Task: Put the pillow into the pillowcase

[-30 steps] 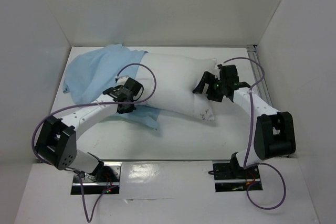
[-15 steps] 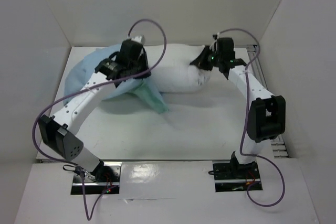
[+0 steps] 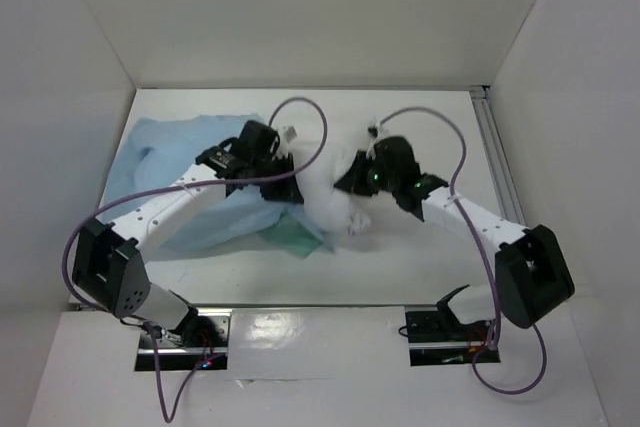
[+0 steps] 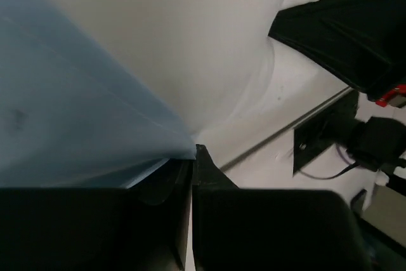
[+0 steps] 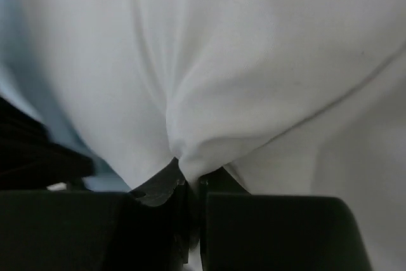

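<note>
- The left fingers (image 4: 212, 185) are pressed together, pinching the edge of the light blue pillowcase (image 3: 170, 162).
- The right fingers (image 5: 155, 190) pinch a fold of the white pillow (image 3: 322, 194).
- The pillow lies mid-frame on the table (image 3: 420, 259), with the pillowcase to its left.

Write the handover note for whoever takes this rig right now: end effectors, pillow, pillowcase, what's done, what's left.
Left end effector: shut on an edge of the pillowcase.
Right end effector: shut on a fold of the pillow.
Things: the pillowcase lies spread on the left of the table. The pillow is bunched mid-table between the two end effectors, against the pillowcase, with white fabric showing outside it.
Done: both grips taken.
Left: work the pillow fully in. How much is already inside cannot be told.
</note>
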